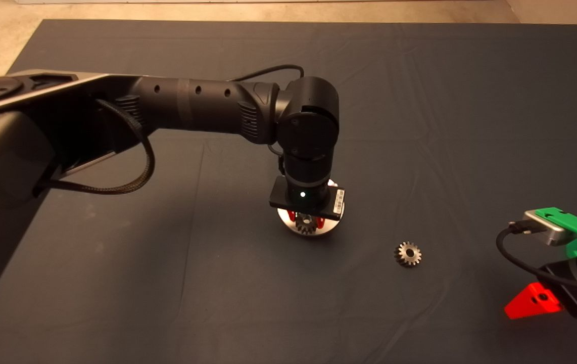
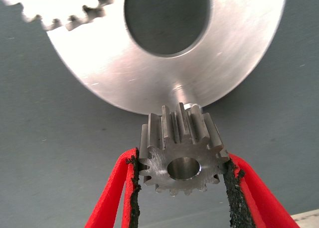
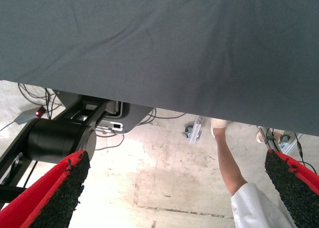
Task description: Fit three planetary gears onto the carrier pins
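My left gripper point(image 2: 182, 159) is shut on a small silvery planetary gear point(image 2: 182, 158) and holds it over the near rim of the shiny silver disc point(image 2: 149, 78). One carrier pin point(image 2: 185, 97) shows as a short stud just behind the held gear, whose bore looks empty. A second gear point(image 2: 55, 8) sits on the disc at its far side. In the head view the left wrist covers most of the disc point(image 1: 288, 226), with a gear point(image 1: 306, 223) showing under it. A third gear point(image 1: 408, 254) lies loose on the mat to the right. My right gripper point(image 1: 536, 301) is parked at the lower right, open.
The dark mat point(image 1: 167, 278) spreads around the disc. The right wrist view looks past the mat's edge point(image 3: 149, 48) at the floor, with a person's leg point(image 3: 227, 158), a robot base point(image 3: 60, 138) and cables.
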Motion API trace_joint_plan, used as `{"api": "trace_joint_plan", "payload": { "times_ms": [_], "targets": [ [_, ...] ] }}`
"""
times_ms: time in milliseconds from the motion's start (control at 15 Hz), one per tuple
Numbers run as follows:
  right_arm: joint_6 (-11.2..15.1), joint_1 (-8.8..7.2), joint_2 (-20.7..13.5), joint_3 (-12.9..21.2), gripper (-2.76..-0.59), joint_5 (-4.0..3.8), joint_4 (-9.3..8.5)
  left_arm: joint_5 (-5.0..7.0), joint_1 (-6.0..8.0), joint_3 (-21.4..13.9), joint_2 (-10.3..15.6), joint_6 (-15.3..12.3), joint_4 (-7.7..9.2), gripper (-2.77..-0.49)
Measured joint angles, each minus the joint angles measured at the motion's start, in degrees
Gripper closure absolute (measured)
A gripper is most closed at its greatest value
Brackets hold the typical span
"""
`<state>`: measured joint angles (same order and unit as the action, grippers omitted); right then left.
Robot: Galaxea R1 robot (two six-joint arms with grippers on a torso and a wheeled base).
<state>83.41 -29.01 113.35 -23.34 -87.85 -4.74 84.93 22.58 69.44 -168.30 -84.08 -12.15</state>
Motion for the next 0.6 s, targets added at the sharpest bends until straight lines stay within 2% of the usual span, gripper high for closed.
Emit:
{"api": "trace_joint_plan", "payload": {
  "times_ms": [67, 200, 600],
  "targets": [
    [0.0, 0.0, 0.0, 0.0, -2.63, 0.0, 0.0, -1.0, 0.0, 0.2, -0.1, -0.6, 0.12, -0.93],
    [0.0, 0.0, 0.0, 0.0, -2.63, 0.0, 0.0, -1.67, -0.01, 0.7, -0.3, -0.7, 0.27, -0.93],
    [0.0, 0.0, 0.0, 0.0, -2.63, -0.02, 0.0, -1.56, 0.0, 1.6, -0.3, -0.8, 0.38, -0.93]
  ]
}}
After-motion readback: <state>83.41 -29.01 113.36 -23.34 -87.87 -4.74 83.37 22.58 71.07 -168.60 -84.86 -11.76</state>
